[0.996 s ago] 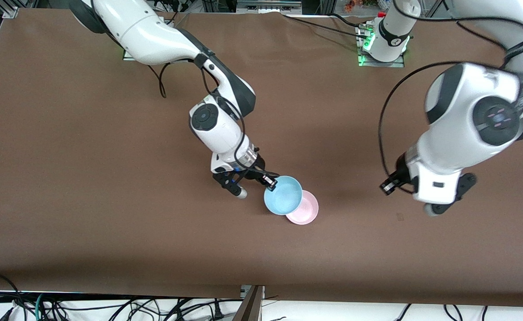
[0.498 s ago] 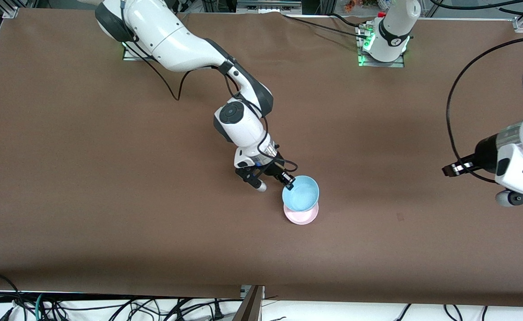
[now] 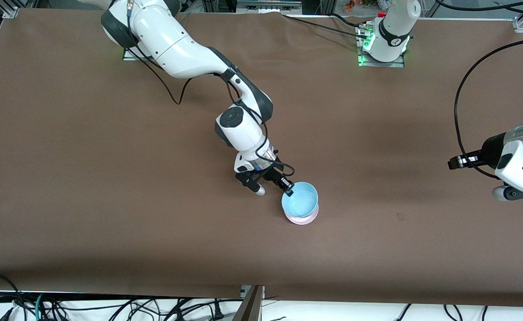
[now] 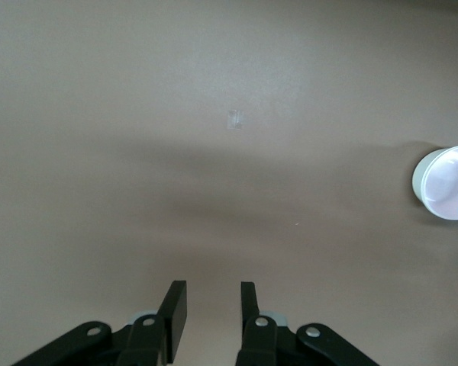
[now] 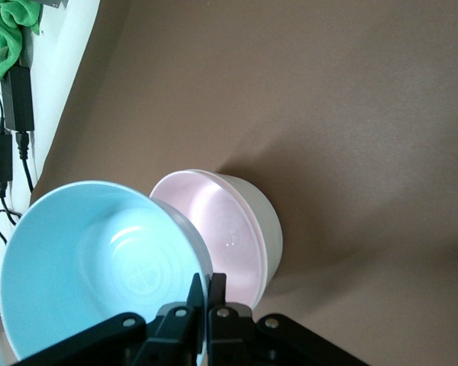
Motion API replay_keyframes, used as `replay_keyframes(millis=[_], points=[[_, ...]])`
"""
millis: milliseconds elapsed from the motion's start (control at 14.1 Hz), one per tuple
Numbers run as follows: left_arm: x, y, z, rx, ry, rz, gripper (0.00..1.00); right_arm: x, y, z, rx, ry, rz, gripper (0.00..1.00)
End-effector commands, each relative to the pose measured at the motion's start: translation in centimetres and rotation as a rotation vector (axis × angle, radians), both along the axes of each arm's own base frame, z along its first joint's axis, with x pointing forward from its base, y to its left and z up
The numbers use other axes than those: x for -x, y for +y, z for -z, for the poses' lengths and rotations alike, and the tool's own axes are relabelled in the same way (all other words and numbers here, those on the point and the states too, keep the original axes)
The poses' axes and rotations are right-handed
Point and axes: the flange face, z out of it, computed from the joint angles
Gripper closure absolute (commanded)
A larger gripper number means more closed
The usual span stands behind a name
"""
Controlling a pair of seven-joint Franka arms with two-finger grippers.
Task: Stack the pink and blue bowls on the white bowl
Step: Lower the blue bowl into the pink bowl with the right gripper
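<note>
My right gripper point(image 3: 288, 189) is shut on the rim of the light blue bowl point(image 3: 300, 204) and holds it tilted, low over the pink bowl point(image 3: 305, 219). In the front view only the pink rim shows under it. In the right wrist view the blue bowl point(image 5: 99, 259) is pinched at my right gripper point(image 5: 208, 288). Beside it the pink bowl point(image 5: 217, 221) sits nested in the white bowl point(image 5: 266, 221). My left gripper point(image 3: 452, 163) is open and empty over bare table toward the left arm's end. It also shows in the left wrist view point(image 4: 208, 288), with the pink bowl point(image 4: 445, 185) far off.
A small pale mark point(image 3: 400, 217) lies on the brown table cover between the stack and the left arm; it also shows in the left wrist view point(image 4: 235, 120). Cables point(image 3: 43, 305) hang below the table's edge nearest the front camera.
My right gripper has carried the blue bowl sideways from beside the pink bowl to over it, and lower. The left arm has pulled away toward its end of the table.
</note>
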Motion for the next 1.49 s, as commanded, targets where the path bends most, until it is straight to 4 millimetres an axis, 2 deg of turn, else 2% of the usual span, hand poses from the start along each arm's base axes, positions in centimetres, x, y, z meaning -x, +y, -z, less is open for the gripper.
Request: replay_keyframes(millis=[0,213,356,569,1422], points=[[3.9,-0.3,0.5,-0.010,-0.040,0.037,0.62,-0.5,0.7,0.7,-0.033,-0.032,0.011,1.00],[4.0,-0.3,0.5,-0.013,-0.058,0.037,0.61,-0.5,0.5,1.2,-0.021,-0.038,-0.001,1.00],[4.1,-0.2,0.6,-0.015,-0.055,0.036,0.54,-0.5,0.5,1.2,-0.009,-0.049,-0.020,1.00],[4.2,-0.2,0.7,-0.015,-0.052,0.036,0.51,-0.6,0.3,1.5,0.011,-0.057,-0.035,1.00],[4.2,0.2,1.0,-0.015,-0.046,0.030,0.50,-0.3,0.2,2.4,0.145,-0.048,-0.110,1.00]])
